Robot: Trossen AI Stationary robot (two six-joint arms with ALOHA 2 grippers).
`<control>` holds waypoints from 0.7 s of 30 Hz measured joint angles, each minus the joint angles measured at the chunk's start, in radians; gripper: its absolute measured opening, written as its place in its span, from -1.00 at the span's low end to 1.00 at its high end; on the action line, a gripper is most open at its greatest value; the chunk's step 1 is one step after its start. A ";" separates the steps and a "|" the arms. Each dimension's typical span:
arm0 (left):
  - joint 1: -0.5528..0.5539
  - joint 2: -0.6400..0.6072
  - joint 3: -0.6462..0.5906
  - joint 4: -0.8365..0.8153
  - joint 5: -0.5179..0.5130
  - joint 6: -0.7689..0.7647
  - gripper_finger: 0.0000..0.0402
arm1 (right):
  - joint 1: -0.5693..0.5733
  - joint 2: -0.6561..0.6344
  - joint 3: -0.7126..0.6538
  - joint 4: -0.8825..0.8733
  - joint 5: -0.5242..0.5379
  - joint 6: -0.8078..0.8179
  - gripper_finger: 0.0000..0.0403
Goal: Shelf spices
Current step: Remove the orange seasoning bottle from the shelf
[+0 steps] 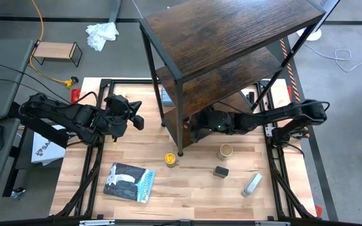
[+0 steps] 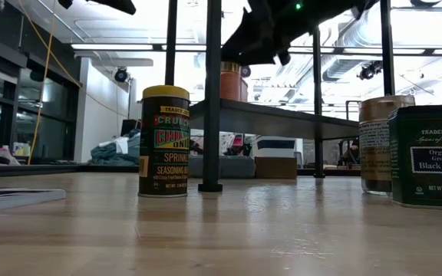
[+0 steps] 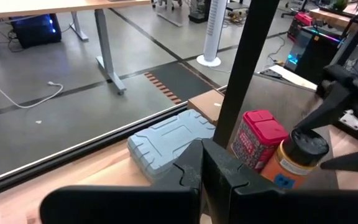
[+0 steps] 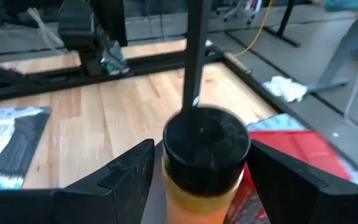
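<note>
The brown jar with a black lid (image 4: 205,155) stands upright on the shelf's lower board (image 2: 267,119), beside the red tin (image 3: 258,138). My right gripper (image 4: 202,150) reaches under the shelf's top board (image 1: 231,31) from the table's right side. It is open, with one finger on each side of the jar's lid. My left gripper (image 3: 202,171) is shut and hovers left of the shelf (image 1: 137,119). The yellow-lidded jar (image 1: 170,159), the tan-lidded jar (image 1: 225,150) and the black tin (image 1: 221,171) stand on the table in front of the shelf.
The shelf's near leg (image 2: 210,92) stands between the yellow-lidded jar and the lower board. A grey-white tube (image 1: 252,184) and a flat blue-grey packet (image 1: 129,182) lie near the table's near edge. A blue-grey case (image 3: 166,138) lies by the red tin. A small light-wood rack (image 1: 56,51) sits off the table.
</note>
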 joint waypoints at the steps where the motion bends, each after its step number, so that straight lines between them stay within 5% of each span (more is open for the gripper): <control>1: 0.000 0.000 0.000 0.000 0.000 0.000 -1.00 | -0.003 0.009 0.000 0.004 -0.017 0.009 0.23; 21: 0.000 0.000 0.000 0.000 0.021 0.000 -1.00 | -0.005 0.103 0.000 0.194 -0.037 0.039 0.23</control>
